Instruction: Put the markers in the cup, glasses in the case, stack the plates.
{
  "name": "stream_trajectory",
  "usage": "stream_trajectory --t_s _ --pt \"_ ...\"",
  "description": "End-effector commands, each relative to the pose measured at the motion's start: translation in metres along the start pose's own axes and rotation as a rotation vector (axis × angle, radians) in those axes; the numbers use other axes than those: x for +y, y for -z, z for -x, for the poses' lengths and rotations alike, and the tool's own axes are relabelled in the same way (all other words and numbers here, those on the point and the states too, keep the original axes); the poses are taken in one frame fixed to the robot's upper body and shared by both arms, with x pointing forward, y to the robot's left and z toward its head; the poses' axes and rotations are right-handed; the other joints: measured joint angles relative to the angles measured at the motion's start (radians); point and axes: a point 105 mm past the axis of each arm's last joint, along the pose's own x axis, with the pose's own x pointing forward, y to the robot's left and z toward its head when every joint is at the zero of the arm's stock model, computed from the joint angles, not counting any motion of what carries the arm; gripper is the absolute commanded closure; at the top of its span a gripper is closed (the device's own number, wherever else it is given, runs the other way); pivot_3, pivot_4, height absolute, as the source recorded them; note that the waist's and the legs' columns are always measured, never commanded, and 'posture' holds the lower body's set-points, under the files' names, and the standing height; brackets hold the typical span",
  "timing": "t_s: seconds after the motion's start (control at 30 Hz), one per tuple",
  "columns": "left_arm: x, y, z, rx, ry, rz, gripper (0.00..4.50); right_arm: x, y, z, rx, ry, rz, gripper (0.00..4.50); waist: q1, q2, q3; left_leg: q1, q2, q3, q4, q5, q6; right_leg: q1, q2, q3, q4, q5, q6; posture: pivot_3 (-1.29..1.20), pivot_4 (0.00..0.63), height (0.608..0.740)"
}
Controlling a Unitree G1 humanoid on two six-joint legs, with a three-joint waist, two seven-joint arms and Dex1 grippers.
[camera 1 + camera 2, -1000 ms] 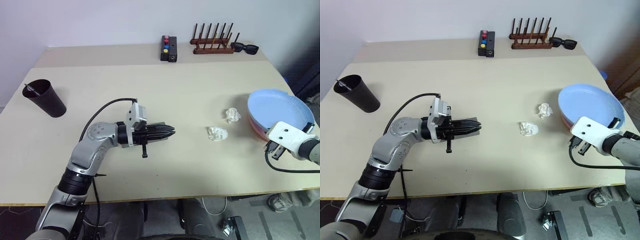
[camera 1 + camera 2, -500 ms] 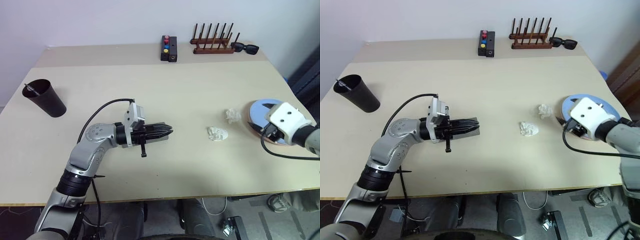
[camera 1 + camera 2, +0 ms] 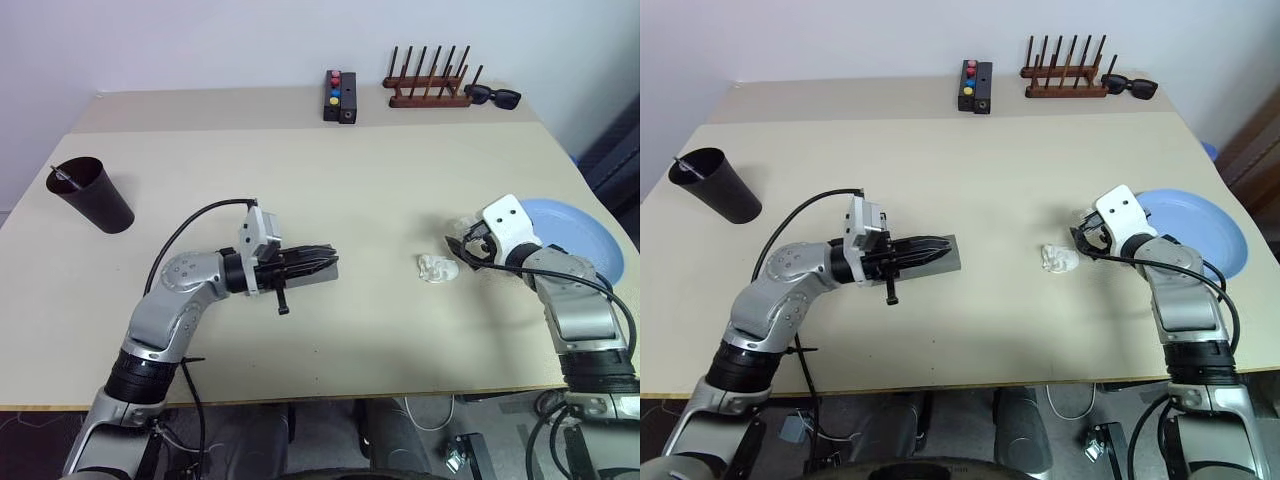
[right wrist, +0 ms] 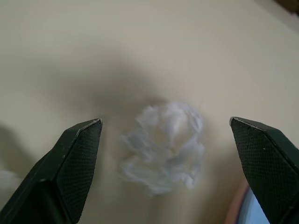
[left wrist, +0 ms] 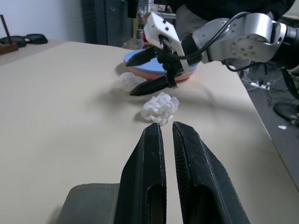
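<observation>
My right gripper has let go of the plates and swung in over the table — a second ago it was down at the near edge of the light blue plate, jaws nearly shut; now they stand wide apart with a crumpled white wad square between them and just ahead. The blue plate sits on the salmon pink plate behind and to the outer side of that gripper, so I judge the stacking done.

My left gripper has stayed put, fingers pressed together, empty, lying over the grey case, which rests on the table right beneath it. I can't see any glasses but the sunglasses at the back edge, so I can't tell whether any are inside.

The cup stands well off to my left gripper's outer side, with the tip of one marker poking above its rim.

A second white wad lies just inboard of my right gripper, between my two grippers. These wads aren't in the task; they only clutter the open stretch of table. Far ahead, at the back edge, sit a black box with coloured buttons, a wooden peg rack and chunky sunglasses.
</observation>
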Motion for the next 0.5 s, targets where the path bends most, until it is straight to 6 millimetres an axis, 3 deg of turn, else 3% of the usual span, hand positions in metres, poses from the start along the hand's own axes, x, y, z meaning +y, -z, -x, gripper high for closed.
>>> stream_trajectory --t_s 0.03,0.07,0.3,0.4,0.5 --pt "-0.001 -0.012 0.002 -0.031 -0.012 -0.040 4.15 -0.005 -0.010 -0.004 -0.030 0.021 0.018 0.58 0.000 0.000 0.000 0.000 0.000 0.000 0.000 0.000 0.000 0.000 0.000 0.000 0.000 0.000 0.000 0.00 0.150 0.739" --pt "0.000 -0.012 0.002 -0.032 -0.017 -0.042 4.15 -0.005 -0.009 -0.004 -0.029 0.021 0.018 0.89 0.000 0.000 0.000 0.000 0.000 0.000 0.000 0.000 0.000 0.000 0.000 0.000 0.000 0.000 0.000 0.00 0.150 0.739" --pt "0.001 -0.012 0.002 -0.032 -0.026 -0.042 4.15 -0.005 -0.016 -0.003 -0.062 0.022 0.021 4.45 -0.002 0.000 0.000 0.000 0.000 0.000 0.000 0.000 0.000 0.000 0.000 0.000 0.000 0.000 0.000 0.00 0.150 0.739" --pt "0.001 -0.012 0.001 -0.032 -0.023 -0.043 4.15 -0.012 -0.028 0.004 -0.109 0.051 0.054 4.45 -0.002 0.000 0.000 0.000 0.000 0.000 0.000 0.000 0.000 0.000 0.000 0.000 0.000 0.000 0.000 0.00 0.150 0.739" --pt "0.001 -0.013 -0.001 -0.035 -0.019 -0.045 4.15 -0.042 -0.038 0.023 -0.111 0.165 0.093 4.45 -0.001 0.001 0.000 0.000 0.000 0.000 0.000 0.000 0.000 0.000 0.000 0.000 0.000 0.000 0.000 0.00 0.150 0.739"
